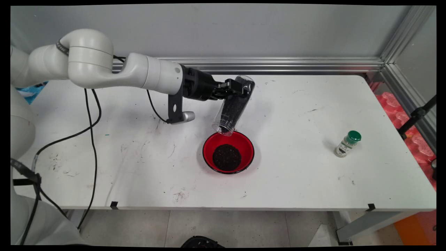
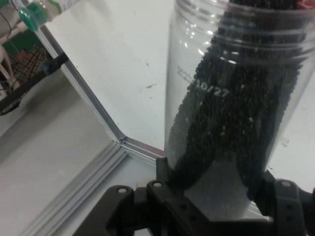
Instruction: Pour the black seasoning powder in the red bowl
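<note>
My gripper (image 1: 240,88) is shut on a clear plastic jar (image 1: 234,104) of small black seeds, gripping it near its base. The jar is tipped mouth-down, with its open mouth just above the far rim of a red bowl (image 1: 245,144). A round heap of black seeds (image 1: 227,157) lies in the bowl. In the hand view the jar (image 2: 236,93) fills the right side, with seeds lying along its lower wall and my fingers (image 2: 162,182) clamped at its bottom end.
A small spice bottle with a green cap (image 1: 347,143) stands at the table's right side; it shows again as a green-capped bottle (image 2: 37,12) in the hand view. An aluminium rail (image 1: 278,64) runs along the back. Black cables (image 1: 92,139) hang at the left.
</note>
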`<state>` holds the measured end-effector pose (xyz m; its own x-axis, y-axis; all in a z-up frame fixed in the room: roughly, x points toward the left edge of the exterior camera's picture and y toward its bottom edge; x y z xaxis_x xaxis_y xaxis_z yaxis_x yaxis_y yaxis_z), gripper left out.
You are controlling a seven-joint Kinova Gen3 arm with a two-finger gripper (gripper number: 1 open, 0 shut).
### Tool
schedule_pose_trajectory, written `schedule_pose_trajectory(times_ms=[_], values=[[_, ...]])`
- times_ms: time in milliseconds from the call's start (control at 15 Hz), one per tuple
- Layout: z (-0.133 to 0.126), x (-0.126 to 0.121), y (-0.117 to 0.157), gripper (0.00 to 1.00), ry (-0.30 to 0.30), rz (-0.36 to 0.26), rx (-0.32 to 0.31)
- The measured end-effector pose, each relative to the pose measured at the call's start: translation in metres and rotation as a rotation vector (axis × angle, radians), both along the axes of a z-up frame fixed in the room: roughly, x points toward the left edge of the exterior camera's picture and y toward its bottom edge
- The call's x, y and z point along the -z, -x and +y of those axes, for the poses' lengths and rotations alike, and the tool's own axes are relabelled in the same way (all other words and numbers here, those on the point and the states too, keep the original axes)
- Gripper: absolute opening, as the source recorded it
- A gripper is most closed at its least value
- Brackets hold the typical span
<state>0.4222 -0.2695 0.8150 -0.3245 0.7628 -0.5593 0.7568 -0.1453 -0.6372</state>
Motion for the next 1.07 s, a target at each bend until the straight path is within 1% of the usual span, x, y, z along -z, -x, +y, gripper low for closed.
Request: schedule_pose_trajectory(times_ms=[1067], values=[[0.0076, -0.0067, 0.002, 0.0, 0.092, -0.047, 0.054]])
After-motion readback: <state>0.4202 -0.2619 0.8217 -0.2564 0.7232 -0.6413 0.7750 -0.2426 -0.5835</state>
